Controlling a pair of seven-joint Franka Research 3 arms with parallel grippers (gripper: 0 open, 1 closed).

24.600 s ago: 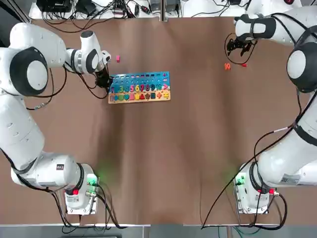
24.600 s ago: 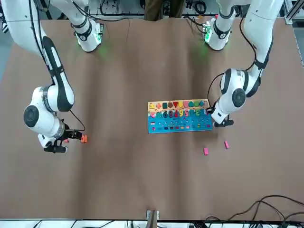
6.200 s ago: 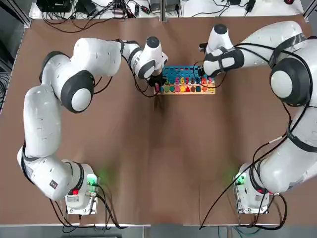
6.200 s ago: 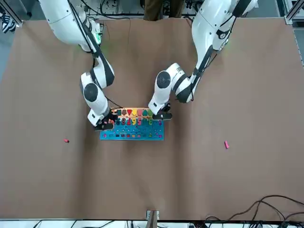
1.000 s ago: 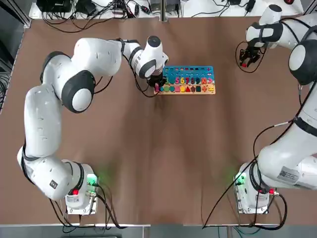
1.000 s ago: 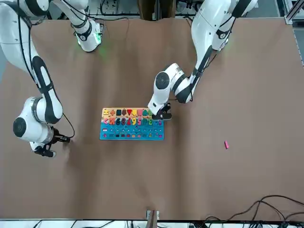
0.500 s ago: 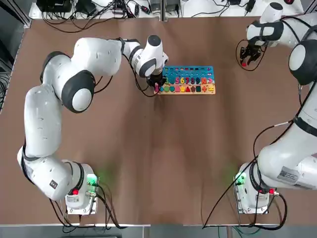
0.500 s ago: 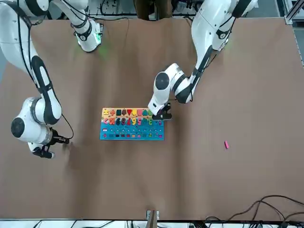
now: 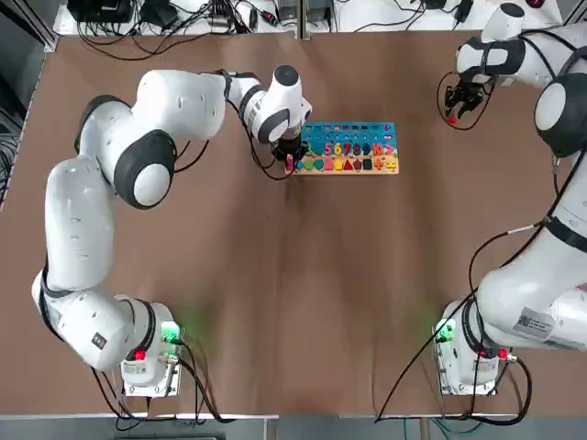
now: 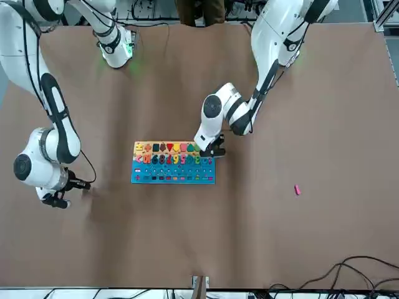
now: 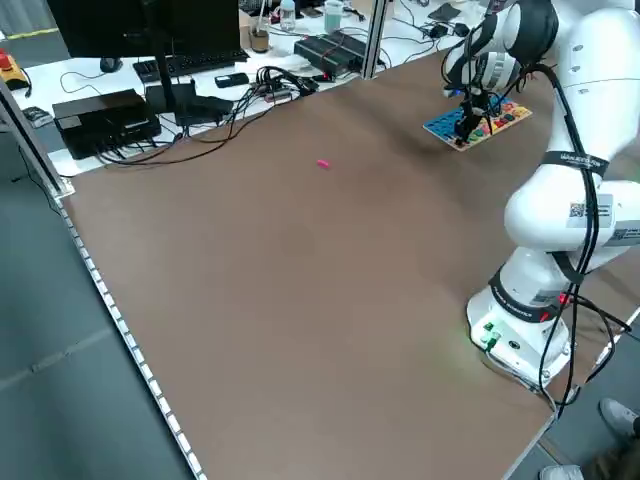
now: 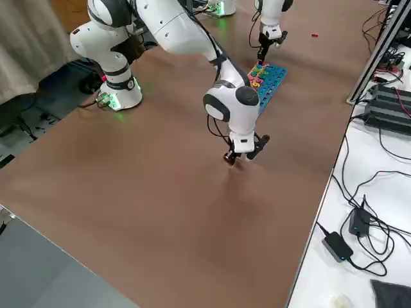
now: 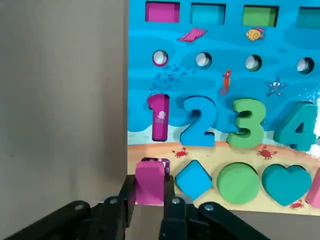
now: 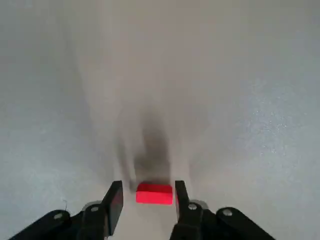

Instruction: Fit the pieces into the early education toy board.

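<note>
my left hand (image 13: 149, 199) is clenched on a pink piece (image 13: 149, 181), holding it upright at the near left corner of the early education toy board (image 9: 348, 148), right over the first slot in the tan strip, next to the blue diamond (image 13: 194, 180). in the left wrist view the pink piece sits pinched between my two fingers (image 13: 123, 200), its lower end just at the board's edge, below the pink numeral one (image 13: 159, 124). beside that stand the blue two (image 13: 198, 120) and the green three (image 13: 246, 123), and the green circle (image 13: 238, 183) and teal heart (image 13: 286, 183) fill the strip further along.

the board lies flat on the brown surface (image 9: 303, 275), toward the far middle of it, blue part away from my bases.

my right hand (image 14: 145, 200) is far out at the right far corner of the surface, well apart from the board. its fingers (image 14: 114, 201) straddle a red piece (image 14: 154, 193) that lies between them; the gap on each side looks narrow, but i cannot tell whether the fingers are pressing on it yet.

another pink piece (image 10: 297, 190) lies alone on the surface, well off to my left of the board, away from both hands. cables and equipment (image 11: 210, 85) crowd the bench beyond the surface's far edge.
</note>
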